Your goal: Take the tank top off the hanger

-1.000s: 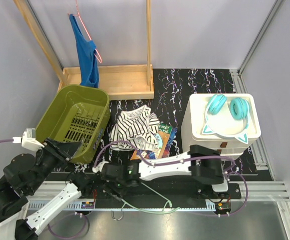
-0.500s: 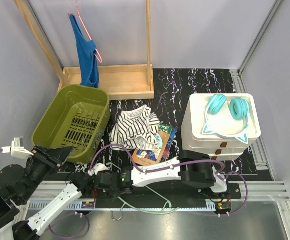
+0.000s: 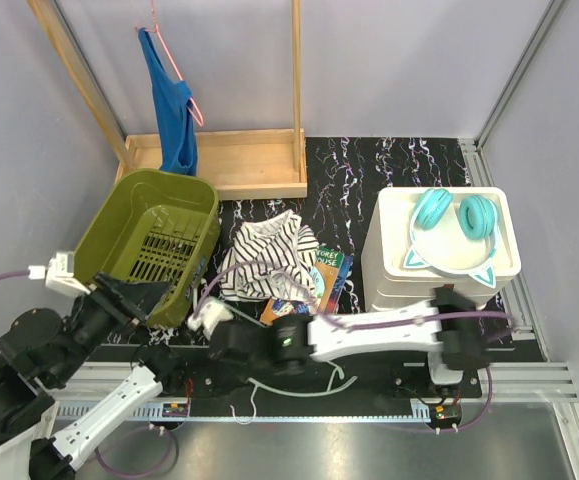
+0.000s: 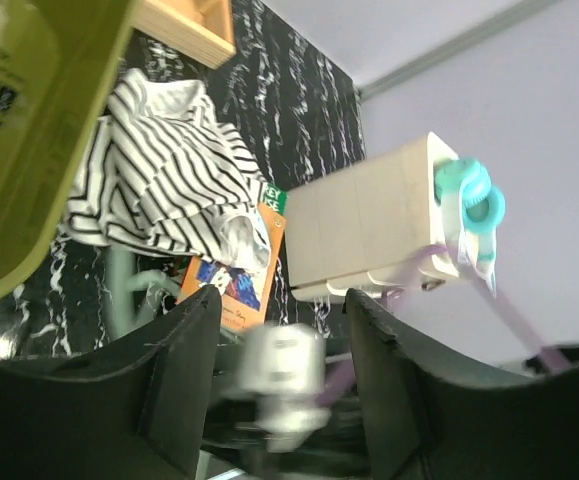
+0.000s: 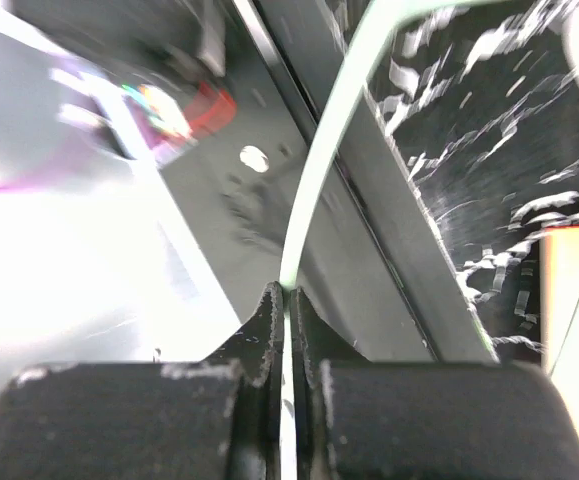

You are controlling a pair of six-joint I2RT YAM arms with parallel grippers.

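A black-and-white striped tank top (image 3: 269, 255) (image 4: 169, 190) lies crumpled on the dark mat, apart from a pale green wire hanger (image 3: 341, 378) (image 5: 329, 150) at the table's near edge. My right gripper (image 3: 237, 362) (image 5: 287, 292) is shut on that hanger's wire. My left gripper (image 3: 139, 300) (image 4: 279, 340) is open and holds nothing, hovering by the olive basket's near corner. A blue tank top (image 3: 174, 110) hangs on a pink hanger (image 3: 184, 75) on the rack at the back left.
An olive laundry basket (image 3: 149, 235) (image 4: 19, 150) stands at the left. Behind it is a wooden rack (image 3: 219, 160). A white drawer unit (image 3: 449, 270) at the right carries teal headphones (image 3: 454, 215). A book (image 3: 319, 285) (image 4: 234, 280) lies next to the striped top.
My right gripper has shut on the green hanger and lifted it. My left gripper has opened wider and stayed by the basket.
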